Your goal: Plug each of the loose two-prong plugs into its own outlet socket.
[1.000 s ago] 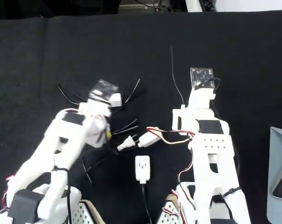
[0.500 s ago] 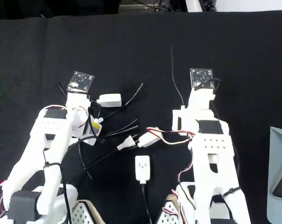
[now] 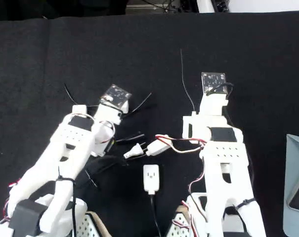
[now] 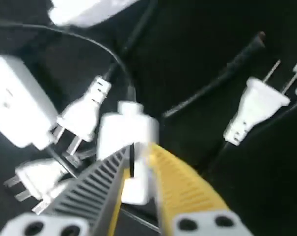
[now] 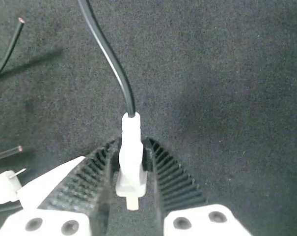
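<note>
Each arm grips one corded piece.
The left gripper (image 4: 137,150) clenches its fingers (image 4: 182,187) on a white corded piece (image 4: 128,130), plug or socket unclear, probably to lift it free. A loose plug (image 3: 133,151) and an outlet socket (image 3: 150,177) lie centre on the worktop (image 3: 268,59). The right gripper (image 5: 131,143) pinches a white plug (image 5: 130,162), likely for aiming.

Robotics lab bench. Table under black cloth (image 3: 268,44); a left arm (image 3: 65,153) and a right arm (image 3: 223,153), both white, side by side at the near edge with exposed red and white wiring (image 3: 181,143); loose plugs (image 3: 133,151) between them. Cables (image 3: 161,6) trail behind the far edge, and a grey bin (image 3: 295,187) stands at the right.
</note>
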Controlling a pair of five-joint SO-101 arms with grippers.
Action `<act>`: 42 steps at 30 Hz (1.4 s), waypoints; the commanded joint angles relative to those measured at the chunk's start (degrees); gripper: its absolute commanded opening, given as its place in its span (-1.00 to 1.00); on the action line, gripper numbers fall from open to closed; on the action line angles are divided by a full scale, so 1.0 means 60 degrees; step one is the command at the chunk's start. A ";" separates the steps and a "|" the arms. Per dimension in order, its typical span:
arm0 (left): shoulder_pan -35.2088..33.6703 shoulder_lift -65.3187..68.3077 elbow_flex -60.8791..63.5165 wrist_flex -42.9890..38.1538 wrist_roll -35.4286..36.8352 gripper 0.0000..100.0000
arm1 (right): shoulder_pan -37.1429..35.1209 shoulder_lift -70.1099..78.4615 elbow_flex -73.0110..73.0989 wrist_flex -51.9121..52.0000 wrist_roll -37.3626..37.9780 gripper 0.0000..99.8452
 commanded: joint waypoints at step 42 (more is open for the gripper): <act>-0.1868 0.0645 0.0755 -0.1744 -0.1011 -0.54 | 0.0615 -0.0198 -0.0066 -0.0381 -0.0088 -0.97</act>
